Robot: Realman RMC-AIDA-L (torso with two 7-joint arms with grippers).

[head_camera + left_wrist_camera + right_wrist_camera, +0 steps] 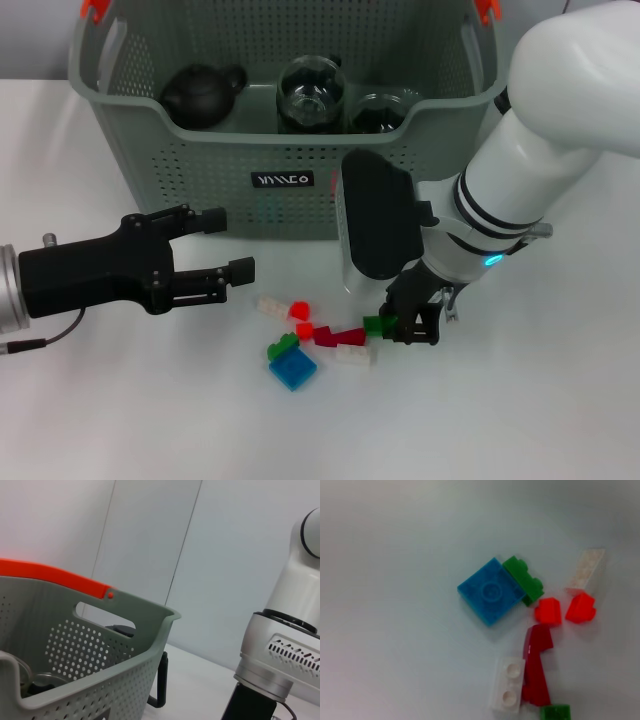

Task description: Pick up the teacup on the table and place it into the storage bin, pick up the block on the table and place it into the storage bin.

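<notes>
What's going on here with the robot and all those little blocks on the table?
The right gripper is down at the table, closing around a small green block at the edge of a scatter of blocks. The blue block, red pieces and white pieces lie loose beside it. The left gripper hovers open in front of the storage bin, holding nothing. The bin already holds a dark teapot and some glassware.

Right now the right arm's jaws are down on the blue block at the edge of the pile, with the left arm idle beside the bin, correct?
Not quite. The right gripper is down on a small green block, not the blue block, which lies untouched at the pile's other end, as the head view shows. The left gripper does hover idle in front of the storage bin.
</notes>
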